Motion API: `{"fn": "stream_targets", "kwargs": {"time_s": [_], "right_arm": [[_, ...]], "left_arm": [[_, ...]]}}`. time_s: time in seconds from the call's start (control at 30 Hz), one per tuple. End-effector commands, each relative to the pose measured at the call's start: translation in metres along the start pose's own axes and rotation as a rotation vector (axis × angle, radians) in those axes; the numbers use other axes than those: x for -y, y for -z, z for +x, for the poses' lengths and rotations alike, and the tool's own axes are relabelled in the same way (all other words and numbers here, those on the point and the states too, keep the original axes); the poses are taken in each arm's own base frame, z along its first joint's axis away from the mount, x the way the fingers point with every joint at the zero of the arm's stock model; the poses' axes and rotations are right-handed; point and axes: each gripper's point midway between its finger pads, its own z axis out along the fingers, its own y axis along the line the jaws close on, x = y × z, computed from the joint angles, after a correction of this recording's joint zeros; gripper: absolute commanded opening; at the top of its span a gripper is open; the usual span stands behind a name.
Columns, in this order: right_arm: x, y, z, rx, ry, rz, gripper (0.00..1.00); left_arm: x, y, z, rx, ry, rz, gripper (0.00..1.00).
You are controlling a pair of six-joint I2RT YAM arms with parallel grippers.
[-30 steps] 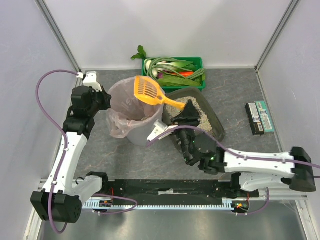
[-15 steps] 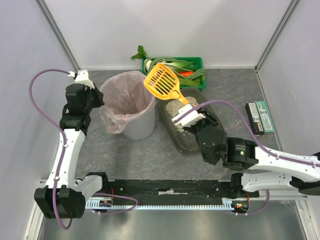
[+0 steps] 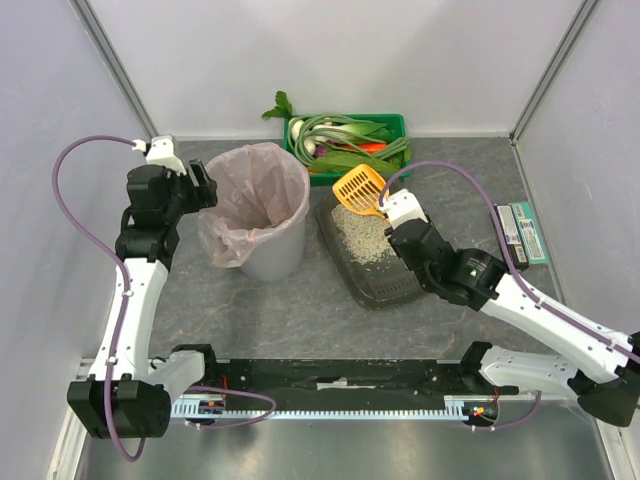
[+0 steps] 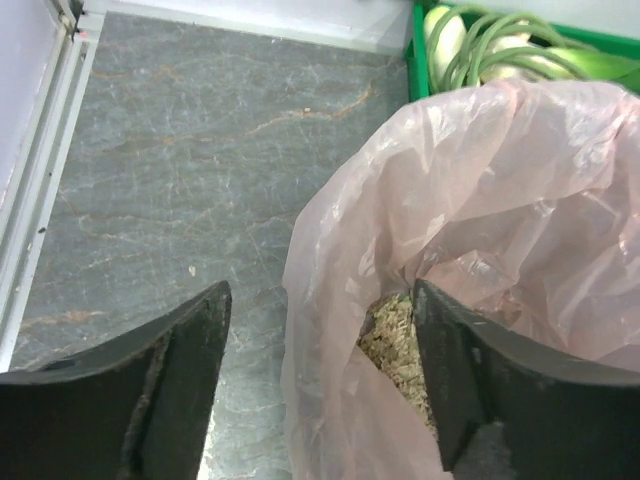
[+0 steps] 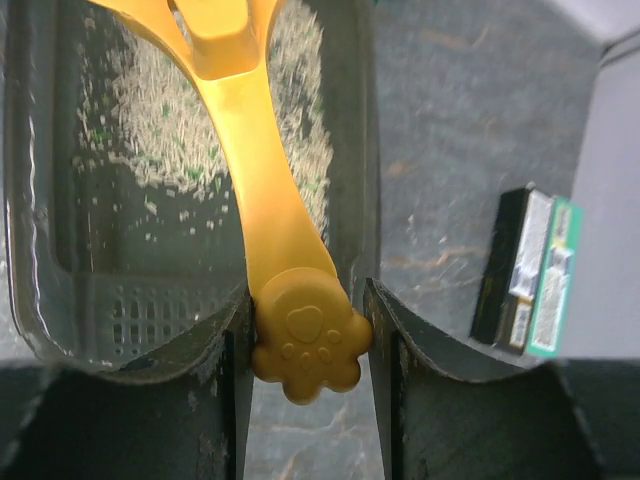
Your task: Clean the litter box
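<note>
Right wrist view: R end effector (image 5: 308, 335) is clamped on the paw-shaped tail of the yellow scoop (image 5: 250, 190). Handle runs out ahead of the fingers, over the litter box (image 5: 90, 270).
Litter box: right below and ahead of R end effector, flat on the bench (image 3: 300, 310). Litter is heaped in the half farther from the fingers; closer half mostly bare w/ stray grains.
Scoop head: top view puts it at the box's far end, close to the green crate of veg (image 3: 345, 140).
L end effector (image 4: 320, 370): open, holding nothing. Fingers straddle the edge of the pink liner (image 4: 480, 180), one outside the bin (image 3: 265, 262), one over its mouth. Some litter (image 4: 395, 345) shows low inside.
Risk 1: grip sits on the very end of the handle, so it's a long lever. Digging in could twist the scoop or pop it out of the fingers.
Risk 2: nothing pins the box. A hard push fwd may shove it toward the crate instead of loading the scoop.
Risk 3: scoop head is at the far rim. A quick lift could flick grains over the wall onto bench or veg.
Risk 4: the bin is left of R end effector, so the carry crosses bare bench. Any tilt = spill.
Risk 5: liner looks loose and L end effector isn't gripping it. Edge may sag in, or bin may tip if the scoop knocks the rim.
Risk 6: L fingers are right at the bin mouth, so R arm arriving w/ the scoop could hit them.
</note>
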Motion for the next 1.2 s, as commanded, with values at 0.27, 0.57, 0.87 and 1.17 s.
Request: {"fn": "stream_targets", "kwargs": {"time_s": [0.27,0.57,0.87,1.17], "right_arm": [[-0.029,0.008,0.064,-0.371,-0.189,-0.241,0.0],[-0.024,0.019,0.091,-0.517,-0.153,-0.233,0.0],[0.002,0.019,0.067,-0.469,-0.158,-0.199,0.0],[0.025,0.04,0.05,-0.389,-0.195,-0.181,0.0]], "left_arm": [[0.011,0.034,-0.074,0.173,-0.101,-0.059,0.93],[0.127,0.072,-0.112,0.298,-0.295,0.23,0.9],[0.292,0.11,-0.049,0.191,-0.518,0.908,0.9],[0.367,0.124,0.053,0.017,-0.663,1.288,0.93]]}}
